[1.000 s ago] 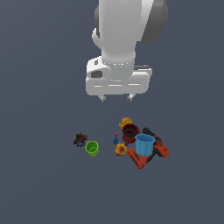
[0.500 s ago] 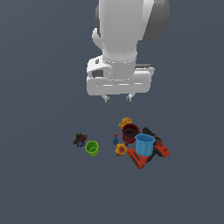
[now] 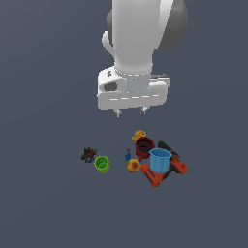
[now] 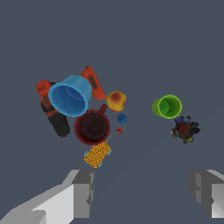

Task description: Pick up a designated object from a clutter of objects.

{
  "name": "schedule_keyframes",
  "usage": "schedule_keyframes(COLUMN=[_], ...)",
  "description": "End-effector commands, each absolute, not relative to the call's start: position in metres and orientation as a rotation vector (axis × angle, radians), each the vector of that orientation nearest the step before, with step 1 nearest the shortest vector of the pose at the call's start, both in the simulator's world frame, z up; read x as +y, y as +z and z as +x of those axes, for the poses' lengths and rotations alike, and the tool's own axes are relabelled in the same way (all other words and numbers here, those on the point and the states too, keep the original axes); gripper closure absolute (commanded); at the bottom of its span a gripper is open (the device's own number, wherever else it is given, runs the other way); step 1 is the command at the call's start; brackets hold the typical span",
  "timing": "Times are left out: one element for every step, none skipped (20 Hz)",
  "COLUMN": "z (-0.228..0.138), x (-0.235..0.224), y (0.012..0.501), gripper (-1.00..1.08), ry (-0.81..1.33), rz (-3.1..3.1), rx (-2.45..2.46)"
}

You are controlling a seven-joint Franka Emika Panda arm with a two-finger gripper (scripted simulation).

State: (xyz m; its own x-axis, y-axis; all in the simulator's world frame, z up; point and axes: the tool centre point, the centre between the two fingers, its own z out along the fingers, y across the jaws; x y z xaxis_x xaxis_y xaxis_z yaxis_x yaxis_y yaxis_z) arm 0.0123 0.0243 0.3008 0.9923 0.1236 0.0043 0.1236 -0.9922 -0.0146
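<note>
Tool [image 3: 130, 112] open and empty, poised high above the maroon mug [image 3: 144, 147], which sits wedged between blue cup [image 3: 160, 159] and yellow block [image 3: 139, 135], limiting finger access

You see a plain dark grey floor [image 3: 43, 203] carrying the maroon mug [image 3: 144, 147], blue cup [image 3: 160, 160], power drill [image 3: 170, 169], orange fruit [image 3: 133, 166], yellow block [image 3: 139, 135], green cup [image 3: 102, 164] and dark toy [image 3: 88, 155].

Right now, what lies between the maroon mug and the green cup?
In the wrist view, between the mug and the green cup: the round fruit, a small blue ball and a tiny red bit, then bare floor.
</note>
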Motion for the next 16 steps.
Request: schedule_keyframes(z=[0.015, 0.016, 0.017, 0.018, 0.020, 0.021, 0.022, 0.024, 0.026, 0.027, 0.029, 0.030, 0.032, 0.033, 0.035, 0.036], x=[0.026, 0.026, 0.027, 0.028, 0.029, 0.030, 0.031, 0.032, 0.033, 0.034, 0.036, 0.037, 0.039, 0.040, 0.041, 0.043], y=[0.295, 0.292, 0.289, 0.286, 0.283, 0.279, 0.275, 0.271, 0.266, 0.261, 0.256, 0.251, 0.246, 0.241, 0.236, 0.231], gripper=[-0.60, -0.60, -0.60, -0.60, -0.60, -0.60, -0.60, -0.60, -0.60, -0.60, -0.60, -0.60, -0.60, -0.60, -0.60, -0.60], ry=[-0.002, -0.001, 0.000, 0.001, 0.003, 0.005, 0.006, 0.008, 0.010, 0.013, 0.015, 0.017, 0.019, 0.022, 0.024, 0.026], rz=[-3.120, -3.119, -3.117, -3.115, -3.113, -3.110, -3.106, -3.101, -3.096, -3.089, -3.081, -3.072, -3.063, -3.052, -3.041, -3.029], rx=[-0.247, -0.274, -0.303, -0.334, -0.368, -0.404, -0.442, -0.483, -0.527, -0.572, -0.619, -0.665, -0.712, -0.758, -0.804, -0.850])
